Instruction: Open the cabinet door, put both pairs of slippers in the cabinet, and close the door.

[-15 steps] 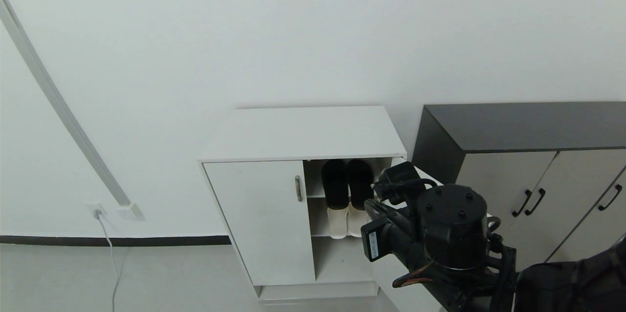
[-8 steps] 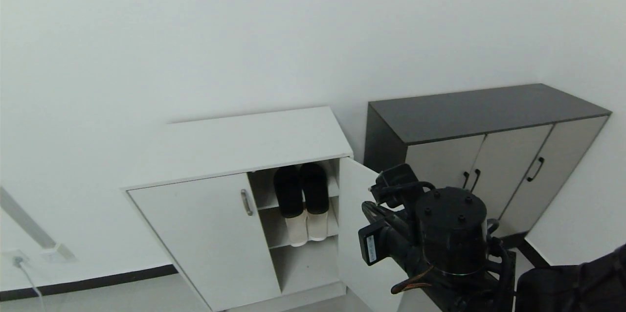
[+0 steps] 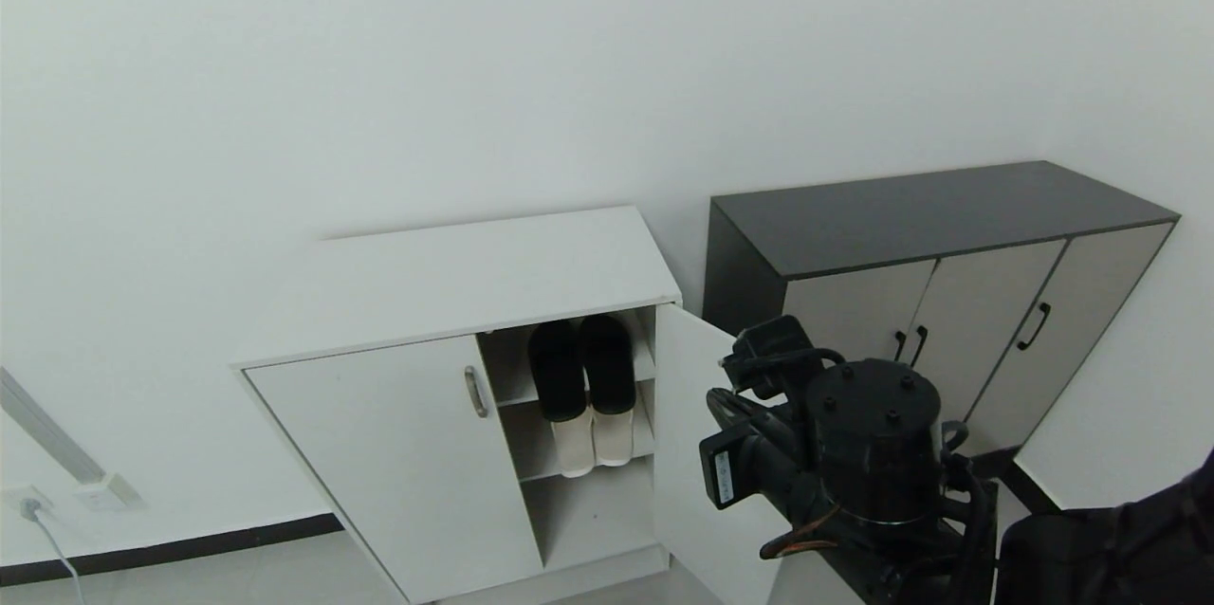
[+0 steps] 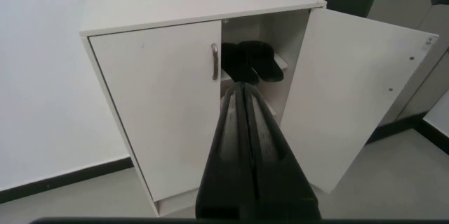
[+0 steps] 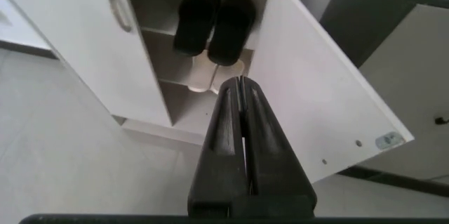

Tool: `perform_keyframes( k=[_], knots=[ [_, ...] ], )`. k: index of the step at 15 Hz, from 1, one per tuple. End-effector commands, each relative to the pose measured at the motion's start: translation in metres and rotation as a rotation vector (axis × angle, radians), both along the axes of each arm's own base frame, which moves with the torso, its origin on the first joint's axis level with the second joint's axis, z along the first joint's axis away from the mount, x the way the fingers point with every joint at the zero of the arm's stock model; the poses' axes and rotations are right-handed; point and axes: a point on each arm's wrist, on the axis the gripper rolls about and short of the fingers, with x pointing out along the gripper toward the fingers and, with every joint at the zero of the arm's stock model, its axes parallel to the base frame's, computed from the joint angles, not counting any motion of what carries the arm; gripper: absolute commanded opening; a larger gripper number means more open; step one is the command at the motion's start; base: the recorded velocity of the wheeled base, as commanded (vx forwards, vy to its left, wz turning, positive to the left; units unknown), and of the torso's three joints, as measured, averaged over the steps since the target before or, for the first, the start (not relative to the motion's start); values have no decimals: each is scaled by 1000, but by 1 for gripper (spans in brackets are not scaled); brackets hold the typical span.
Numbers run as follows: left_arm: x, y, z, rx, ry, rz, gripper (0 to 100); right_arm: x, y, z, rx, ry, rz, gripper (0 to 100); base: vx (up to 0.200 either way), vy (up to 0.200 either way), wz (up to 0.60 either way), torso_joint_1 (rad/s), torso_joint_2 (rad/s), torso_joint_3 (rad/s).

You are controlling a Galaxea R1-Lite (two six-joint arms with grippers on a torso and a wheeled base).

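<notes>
Showed plain white wall, black skirting strip along its foot, pale grey floor below. Bore wall socket, white cable plugged in, slanted trunking beside. Included dark-topped sideboard, grey doors, black handles, set against wall.

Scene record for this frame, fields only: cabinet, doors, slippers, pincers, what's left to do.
cabinet: white cabinet, against the wall beside a dark cabinet
left door: closed
right door: swung open
black slippers: top shelf, side by side
white slippers: shelf below, under the black pair
left pincer: shut, holding nothing
right pincer: shut, holding nothing, in front of the open compartment
left to do: close the right door
</notes>
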Motion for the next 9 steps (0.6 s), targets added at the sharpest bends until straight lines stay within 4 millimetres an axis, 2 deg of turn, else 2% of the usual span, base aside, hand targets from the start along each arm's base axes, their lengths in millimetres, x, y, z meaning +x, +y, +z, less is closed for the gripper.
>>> perform_keyframes(
  k=[1, 2, 7, 9],
  knots=[
    [0, 0, 0, 0, 0, 0, 0, 0, 0, 0, 0, 0, -1, 0, 0, 0, 0, 0, 0, 0],
    [0, 0, 0, 0, 2, 0, 0, 0, 0, 0, 0, 0, -1, 0, 0, 0, 0, 0, 0, 0],
    [0, 0, 0, 1, 2, 0, 0, 2, -1, -1, 0, 2, -4, 0, -200, 0, 0, 5, 3, 1],
    [0, 0, 0, 1, 2, 0, 0, 4, -3, -1, -1, 3, -15, 0, 0, 0, 0, 0, 0, 0]
  ],
)
